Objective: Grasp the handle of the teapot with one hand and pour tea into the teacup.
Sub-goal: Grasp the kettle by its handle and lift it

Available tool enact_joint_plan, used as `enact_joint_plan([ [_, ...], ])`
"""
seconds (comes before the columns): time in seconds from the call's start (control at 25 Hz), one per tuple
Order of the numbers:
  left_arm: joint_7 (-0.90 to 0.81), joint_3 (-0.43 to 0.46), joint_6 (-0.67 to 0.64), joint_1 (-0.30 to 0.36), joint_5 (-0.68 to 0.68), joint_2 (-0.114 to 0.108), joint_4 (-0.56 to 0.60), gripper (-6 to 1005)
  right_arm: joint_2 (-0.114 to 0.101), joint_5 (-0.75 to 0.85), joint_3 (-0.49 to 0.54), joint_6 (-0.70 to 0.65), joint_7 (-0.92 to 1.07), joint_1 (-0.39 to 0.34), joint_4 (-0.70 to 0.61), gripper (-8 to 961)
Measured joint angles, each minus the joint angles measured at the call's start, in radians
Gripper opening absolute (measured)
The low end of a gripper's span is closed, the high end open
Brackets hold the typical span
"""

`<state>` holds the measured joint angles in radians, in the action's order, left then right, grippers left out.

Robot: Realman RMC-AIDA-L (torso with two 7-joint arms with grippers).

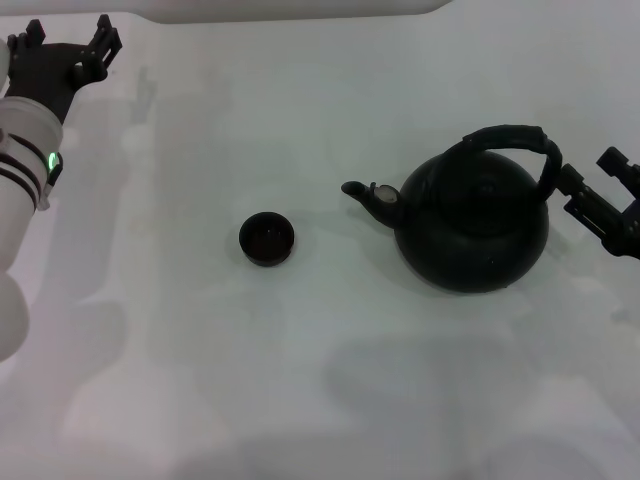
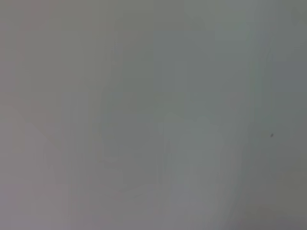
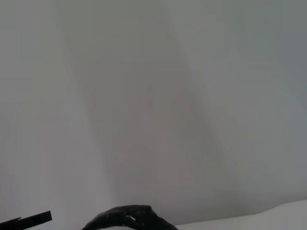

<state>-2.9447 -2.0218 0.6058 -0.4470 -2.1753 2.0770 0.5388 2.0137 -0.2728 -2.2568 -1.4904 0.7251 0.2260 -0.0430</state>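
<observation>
Teapot point(image 1: 474, 228) upright toward bench's right edge, spout facing teacup point(image 1: 267, 239) at centre. Handle point(image 1: 512, 139) ungrasped. Right gripper point(image 1: 598, 196) beside handle, jaws apart, empty: approach step; next, close on handle. Left gripper point(image 1: 70, 48) parked far-left corner, fingers spread.

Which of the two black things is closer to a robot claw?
The teapot: the right gripper sits beside its handle. The small teacup stands apart.
</observation>
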Motion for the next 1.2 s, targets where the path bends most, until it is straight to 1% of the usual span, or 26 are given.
enact_joint_plan([
  [0.4, -0.001, -0.001, 0.000, 0.009, -0.003, 0.001, 0.008, 858, 0.000, 0.024, -0.014, 0.009, 0.002, 0.014, -0.015, 835],
  [0.68, 0.000, -0.002, 0.000, 0.011, -0.004, 0.002, 0.009, 859, -0.001, 0.025, -0.011, 0.005, 0.003, 0.008, -0.022, 833],
  [0.92, -0.001, -0.002, 0.000, 0.013, -0.005, 0.002, 0.009, 859, 0.000, 0.042, -0.017, 0.065, 0.001, 0.022, -0.060, 831],
  [1.2, -0.001, -0.001, 0.000, 0.015, -0.003, 0.002, 0.008, 859, 0.000, 0.043, -0.010, 0.086, -0.001, 0.023, -0.062, 830],
])
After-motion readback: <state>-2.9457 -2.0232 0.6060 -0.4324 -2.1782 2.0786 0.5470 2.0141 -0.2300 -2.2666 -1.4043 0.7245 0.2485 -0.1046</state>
